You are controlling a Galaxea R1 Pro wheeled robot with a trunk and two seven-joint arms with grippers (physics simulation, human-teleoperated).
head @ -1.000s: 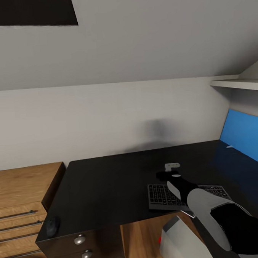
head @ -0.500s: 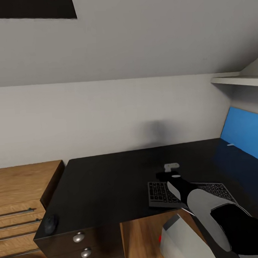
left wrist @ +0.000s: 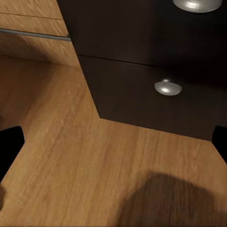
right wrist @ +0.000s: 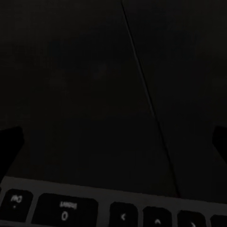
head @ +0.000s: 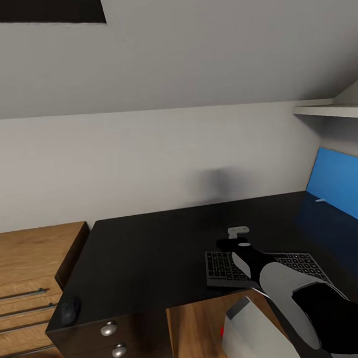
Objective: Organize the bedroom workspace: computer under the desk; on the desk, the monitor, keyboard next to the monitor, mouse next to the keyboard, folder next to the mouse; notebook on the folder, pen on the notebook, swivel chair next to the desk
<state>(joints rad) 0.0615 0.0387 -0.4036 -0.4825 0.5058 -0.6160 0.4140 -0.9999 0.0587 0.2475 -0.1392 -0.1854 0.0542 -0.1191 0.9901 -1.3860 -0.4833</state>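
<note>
The keyboard [head: 298, 264], dark keys in a silver frame, lies on the black desk [head: 151, 249] near its front edge. My right gripper [head: 232, 238] hovers over the keyboard's left part. In the right wrist view its fingers [right wrist: 10, 142] stand wide apart, so the right gripper [right wrist: 113, 142] is open, with a row of keyboard keys [right wrist: 66, 210] beside it. The black mouse [head: 70, 310] sits on the desk's front left corner. The silver-grey computer [head: 246, 328] stands below the desk. A thin white stick, the pen [head: 320, 200], lies by the blue back panel [head: 338, 188]. My left gripper [left wrist: 113, 142] is open above the wood floor.
A light wooden chest of drawers [head: 30, 262] stands left of the desk. The desk's drawers carry round silver knobs [head: 108, 328], also seen close by the left gripper as knob [left wrist: 168, 87]. A white shelf [head: 328, 110] juts out at the upper right under the sloped ceiling.
The whole picture has shifted slightly, so the camera moved. My right arm stays over the keyboard and nothing on the desk has visibly moved.
</note>
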